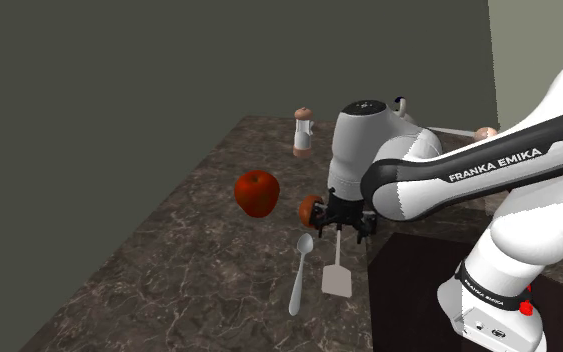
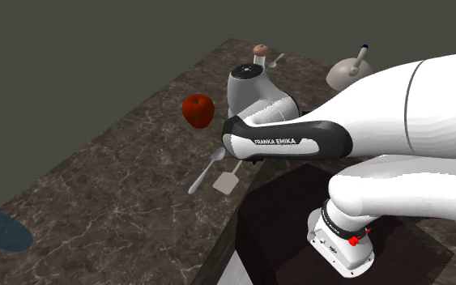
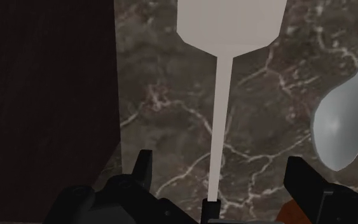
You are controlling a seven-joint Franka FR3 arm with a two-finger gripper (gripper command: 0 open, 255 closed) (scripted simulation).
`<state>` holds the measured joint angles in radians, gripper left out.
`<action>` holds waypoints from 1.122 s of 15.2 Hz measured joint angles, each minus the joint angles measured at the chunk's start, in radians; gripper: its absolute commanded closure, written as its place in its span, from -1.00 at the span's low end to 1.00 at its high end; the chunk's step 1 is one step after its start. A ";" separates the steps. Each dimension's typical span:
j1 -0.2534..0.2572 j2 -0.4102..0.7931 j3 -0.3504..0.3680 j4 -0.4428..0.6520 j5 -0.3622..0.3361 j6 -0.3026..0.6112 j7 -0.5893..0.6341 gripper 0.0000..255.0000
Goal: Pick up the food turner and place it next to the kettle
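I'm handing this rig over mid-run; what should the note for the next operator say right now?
Gripper: open, low over the counter, fingers either side of the food turner handle, not touching it.
Food turner lies flat beside a spoon, not lifted.
Kettle stands at the counter's far end, past the arm.
Done: alignment over handle.
Left: close, lift, carry, set down beside kettle.

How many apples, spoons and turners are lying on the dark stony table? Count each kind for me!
Apple: 1
Spoon: 1
Turner: 1
Total: 3
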<state>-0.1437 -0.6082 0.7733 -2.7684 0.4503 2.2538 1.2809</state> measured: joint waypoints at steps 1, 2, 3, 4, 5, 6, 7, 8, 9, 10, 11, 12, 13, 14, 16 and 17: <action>0.000 0.002 0.001 -0.003 0.001 0.004 -0.001 -1.00; 0.000 0.003 0.002 -0.004 0.001 0.006 0.000 -1.00; -0.001 0.004 0.003 -0.004 0.001 0.008 0.000 -1.00; -0.001 0.004 0.003 -0.004 0.001 0.008 0.000 -1.00; -0.001 0.004 0.003 -0.004 0.001 0.009 0.000 -1.00; -0.001 0.004 0.003 -0.004 0.001 0.009 0.000 1.00; -0.001 0.004 0.003 -0.004 0.001 0.009 0.000 1.00; -0.001 0.004 0.003 -0.004 0.001 0.009 0.000 1.00; -0.001 0.004 0.003 -0.004 0.001 0.009 0.000 1.00; -0.001 0.004 0.003 -0.004 0.001 0.009 0.000 1.00; -0.001 0.004 0.003 -0.004 0.001 0.009 0.000 1.00; -0.001 0.004 0.003 -0.004 0.001 0.009 0.000 1.00; -0.001 0.004 0.003 -0.004 0.001 0.009 0.000 1.00; -0.001 0.004 0.003 -0.004 0.001 0.009 0.000 1.00; -0.001 0.004 0.003 -0.004 0.001 0.009 0.000 1.00; 0.001 -0.002 -0.001 -0.001 0.001 0.000 0.000 1.00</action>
<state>-0.1427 -0.6099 0.7725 -2.7694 0.4510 2.2536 1.2805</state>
